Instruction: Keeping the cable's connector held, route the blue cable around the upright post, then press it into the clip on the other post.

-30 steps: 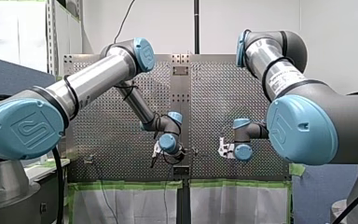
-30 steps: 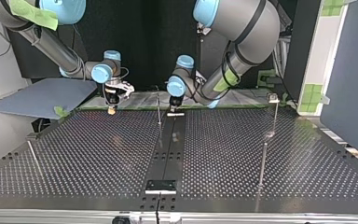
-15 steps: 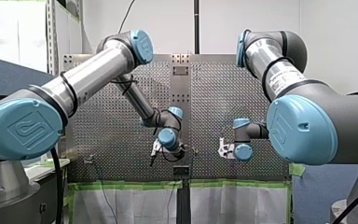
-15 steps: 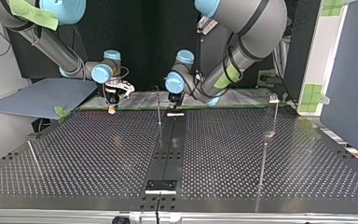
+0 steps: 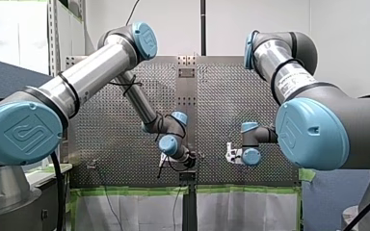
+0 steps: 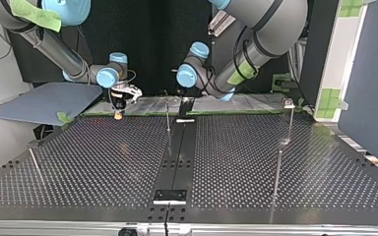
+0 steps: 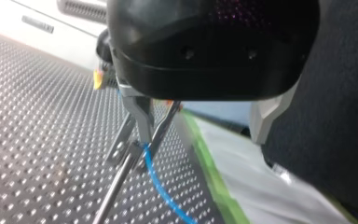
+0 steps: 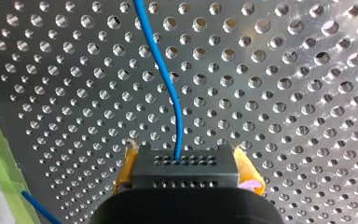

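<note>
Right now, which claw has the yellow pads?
My right claw: yellow pads squeeze the black connector on both sides. My left claw has bare metal fingers, wide open beside the blue cable.

- Blue cable (image 8: 168,84): thin and bright blue. It leaves the middle of the connector, curves gently over the worktop (image 8: 284,93), and passes by one fingertip of my open left gripper (image 7: 142,145). Past that fingertip it bends down towards the worktop's arms-side edge.
- Connector (image 8: 185,171): a small black block with rows of tiny holes, clamped between the yellow pads (image 8: 248,169) of my right gripper (image 8: 185,163), near the arms-side edge.
- Upright post (image 6: 168,114): a thin metal rod standing near that edge's middle, just beside the cable.
- Clip post (image 6: 289,105): a thin rod with a small pale clip on top, near the arms-side corner at the top view's right, well apart from the cable.
</note>
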`<control>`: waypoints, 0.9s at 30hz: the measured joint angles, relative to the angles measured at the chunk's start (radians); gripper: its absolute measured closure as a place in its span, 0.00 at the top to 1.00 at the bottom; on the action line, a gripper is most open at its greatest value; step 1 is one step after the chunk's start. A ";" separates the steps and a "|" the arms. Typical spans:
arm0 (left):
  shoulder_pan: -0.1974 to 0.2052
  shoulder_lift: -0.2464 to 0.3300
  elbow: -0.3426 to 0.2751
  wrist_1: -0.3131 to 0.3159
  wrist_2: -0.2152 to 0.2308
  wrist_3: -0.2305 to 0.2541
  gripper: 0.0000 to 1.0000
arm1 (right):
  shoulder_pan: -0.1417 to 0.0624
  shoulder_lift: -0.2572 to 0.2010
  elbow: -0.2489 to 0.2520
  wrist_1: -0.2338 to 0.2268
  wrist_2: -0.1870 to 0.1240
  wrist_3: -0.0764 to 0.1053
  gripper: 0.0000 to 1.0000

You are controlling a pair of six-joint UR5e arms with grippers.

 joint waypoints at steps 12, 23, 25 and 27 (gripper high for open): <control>-0.007 0.000 -0.007 0.070 0.014 -0.026 1.00 | 0.000 0.000 0.000 0.001 0.000 0.000 0.00; -0.011 0.001 -0.007 0.080 0.008 -0.027 1.00 | 0.000 0.000 0.000 0.001 -0.001 -0.001 0.00; -0.012 0.001 -0.007 0.081 0.002 -0.025 1.00 | 0.000 0.000 -0.001 0.001 -0.002 -0.001 0.00; -0.014 0.001 -0.007 0.081 -0.004 -0.022 1.00 | 0.000 0.000 -0.001 0.001 -0.002 -0.001 0.00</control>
